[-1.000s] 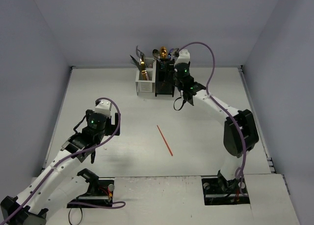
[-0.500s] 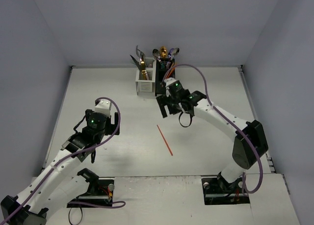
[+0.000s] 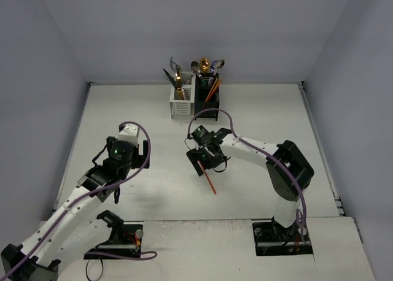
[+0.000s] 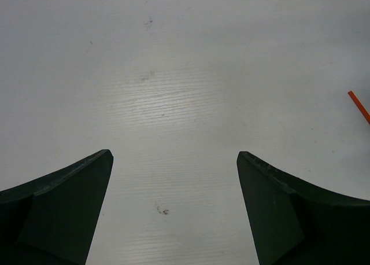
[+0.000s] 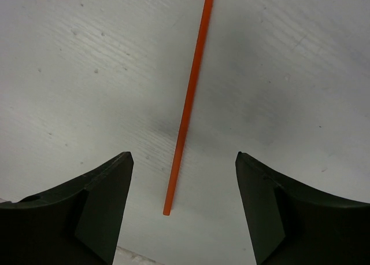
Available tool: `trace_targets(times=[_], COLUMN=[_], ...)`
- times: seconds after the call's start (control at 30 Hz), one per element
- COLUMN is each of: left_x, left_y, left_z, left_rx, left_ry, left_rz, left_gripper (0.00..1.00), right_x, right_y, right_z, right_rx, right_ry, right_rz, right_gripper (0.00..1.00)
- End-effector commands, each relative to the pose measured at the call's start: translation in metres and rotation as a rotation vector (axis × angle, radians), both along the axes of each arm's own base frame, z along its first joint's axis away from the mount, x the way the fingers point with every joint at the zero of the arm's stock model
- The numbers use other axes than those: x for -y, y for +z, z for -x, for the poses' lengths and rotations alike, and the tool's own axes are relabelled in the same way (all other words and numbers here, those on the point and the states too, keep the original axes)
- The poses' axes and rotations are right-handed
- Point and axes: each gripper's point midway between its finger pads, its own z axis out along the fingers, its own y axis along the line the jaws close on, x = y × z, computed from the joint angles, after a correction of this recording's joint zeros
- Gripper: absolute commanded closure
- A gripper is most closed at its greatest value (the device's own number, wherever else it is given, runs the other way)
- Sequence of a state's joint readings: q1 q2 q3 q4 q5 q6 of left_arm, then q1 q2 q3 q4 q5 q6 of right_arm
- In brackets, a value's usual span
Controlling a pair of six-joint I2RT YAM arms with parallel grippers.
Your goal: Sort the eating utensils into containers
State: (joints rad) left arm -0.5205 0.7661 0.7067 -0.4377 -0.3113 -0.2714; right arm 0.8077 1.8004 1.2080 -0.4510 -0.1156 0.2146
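Chopsticks on the counter (image 3: 264, 118) number one, a single orange-red chopstick (image 5: 188, 103) lying flat between the wide-spread fingers of the right tool (image 5: 182, 156), while the left tool (image 4: 173, 156) gapes even wider nearer the front, well apart from the joined white caddy (image 3: 180, 107) and black caddy (image 3: 206, 104), both holding upright utensils (image 3: 204, 65).

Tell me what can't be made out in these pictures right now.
1. Top view: the chopstick's upper end is hidden under the right tool.
2. Left wrist view: only the chopstick's tip shows, cut off by the right edge.
3. Top view: the utensils in the white caddy and black caddy are too small and bunched to count.
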Motion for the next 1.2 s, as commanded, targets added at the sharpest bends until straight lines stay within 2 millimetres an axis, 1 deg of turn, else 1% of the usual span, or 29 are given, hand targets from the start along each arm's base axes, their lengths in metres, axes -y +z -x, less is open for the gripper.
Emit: trace_targets(times=[0.0,0.03,0.13,0.2,0.33,0.47,0.57,0.67,0.8,0.87,0.97,1.03,1.1,1.17], left_x=[-0.001,-0.001,-0.001,-0.002,-0.002,-0.002,-0.003,-0.003,-0.004,-0.004,-0.004,-0.005,-0.005,-0.006], left_y=[0.015,0.014,0.015,0.015,0.015,0.017,0.017,0.017,0.018,0.019,0.018,0.019,0.020,0.020], left_z=[-0.009,-0.009,-0.009,-0.008,-0.008,-0.008,-0.008,-0.008,-0.008,-0.007,-0.007,-0.007,-0.007,-0.007], left_rx=[0.055,0.054,0.056,0.054,0.055,0.060,0.060,0.061,0.065,0.068,0.068,0.070,0.072,0.076], left_ry=[0.021,0.021,0.023,0.024,0.026,0.027,0.028,0.031,0.034,0.034,0.035,0.036,0.039,0.043], left_rz=[0.018,0.018,0.019,0.017,0.016,0.018,0.018,0.017,0.017,0.018,0.018,0.018,0.017,0.017], left_gripper=[0.13,0.13,0.13,0.13,0.13,0.13,0.13,0.13,0.13,0.13,0.13,0.13,0.13,0.13], right_x=[0.001,0.001,0.002,0.004,0.005,0.007,0.007,0.004,-0.003,-0.013,-0.024,-0.037,-0.044,-0.050], right_y=[-0.007,-0.008,-0.014,-0.019,-0.029,-0.035,-0.039,-0.042,-0.042,-0.036,-0.024,0.001,0.024,0.059], right_z=[0.008,0.008,0.009,0.008,0.010,0.011,0.011,0.010,0.006,0.000,-0.008,-0.026,-0.042,-0.067], right_rx=[-0.036,-0.037,-0.039,-0.033,-0.039,-0.035,-0.032,-0.032,-0.035,-0.022,-0.001,0.059,0.117,0.204], right_ry=[0.003,0.002,-0.003,-0.010,-0.019,-0.029,-0.038,-0.038,-0.029,-0.019,-0.009,-0.012,-0.027,-0.059], right_rz=[0.022,0.028,0.049,0.074,0.109,0.136,0.151,0.158,0.143,0.114,0.076,0.020,-0.022,-0.081], right_gripper=[0.37,0.38,0.49,0.55,0.63,0.69,0.77,0.83,0.98,1.00,1.00,1.00,1.00,1.00])
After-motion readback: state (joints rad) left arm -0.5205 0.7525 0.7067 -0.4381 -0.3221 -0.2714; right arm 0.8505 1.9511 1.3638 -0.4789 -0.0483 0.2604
